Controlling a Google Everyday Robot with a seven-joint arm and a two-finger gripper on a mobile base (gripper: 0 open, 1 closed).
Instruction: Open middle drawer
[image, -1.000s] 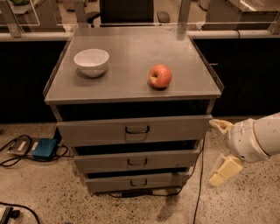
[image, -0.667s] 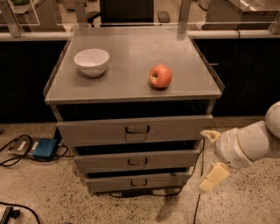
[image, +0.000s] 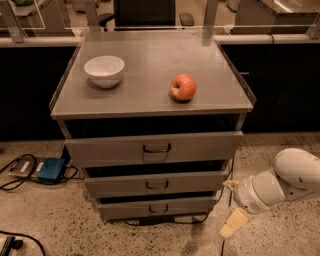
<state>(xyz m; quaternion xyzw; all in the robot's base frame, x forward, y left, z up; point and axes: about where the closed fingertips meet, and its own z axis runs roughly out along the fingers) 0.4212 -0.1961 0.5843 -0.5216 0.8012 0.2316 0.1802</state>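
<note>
Lowered and brought leftward since 0.7 s ago, the gripper (image: 231, 205) is held right of the closed middle drawer (image: 120, 185), fingers apart; a cable (image: 222, 192) is hung between; bowl (image: 104, 70) and apple (image: 183, 87) are set above.

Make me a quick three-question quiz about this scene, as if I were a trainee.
1. True or false: the round red apple lies inside the white ceramic bowl.
2. Where is the robot's white two-finger gripper? A) on the cabinet top; B) low, right of the grey metal middle drawer, fingers apart, holding nothing; C) clamped on the top drawer's handle.
3. How many drawer fronts does the grey metal cabinet show?
Key: 1 false, they stand apart; 2 B; 3 three.
</note>
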